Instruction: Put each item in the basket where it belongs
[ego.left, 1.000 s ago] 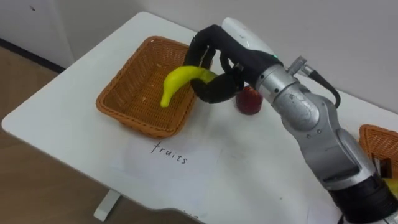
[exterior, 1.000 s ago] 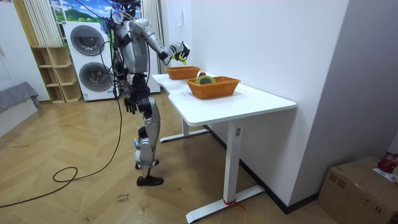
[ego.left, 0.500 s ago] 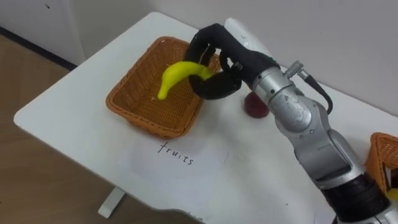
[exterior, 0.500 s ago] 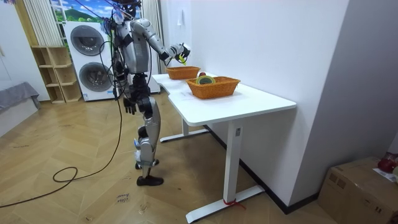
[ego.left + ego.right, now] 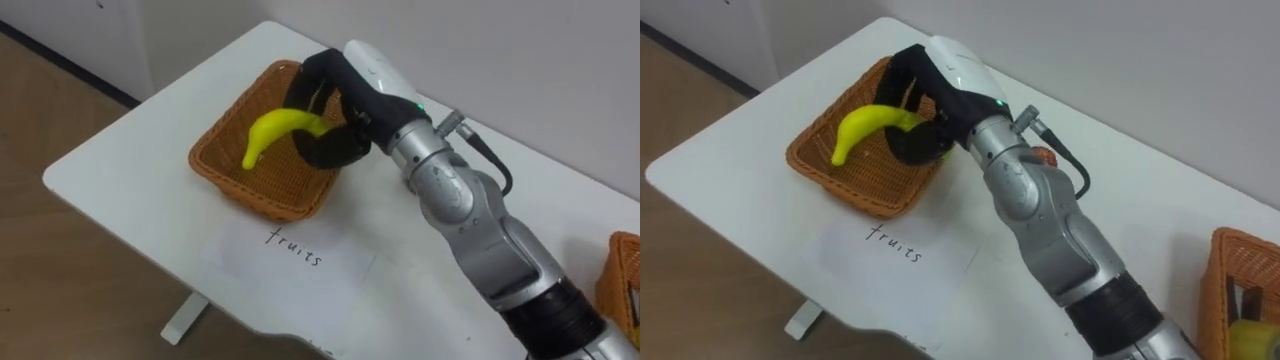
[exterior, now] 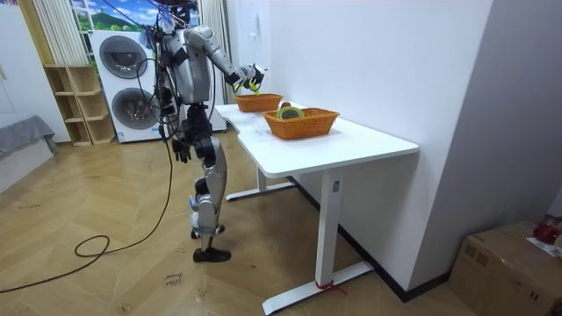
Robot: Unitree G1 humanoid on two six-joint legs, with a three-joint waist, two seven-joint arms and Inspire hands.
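The right hand (image 5: pixel 368 72) has black fingers and a black palm under a smooth white shell on its back. Just behind the hand sits a small green light, then a brushed silver wrist cylinder with a grey plug and a thin dark cable looping along the forearm. Farther from the hand, rounded silver-grey casings end in a black ribbed cuff.
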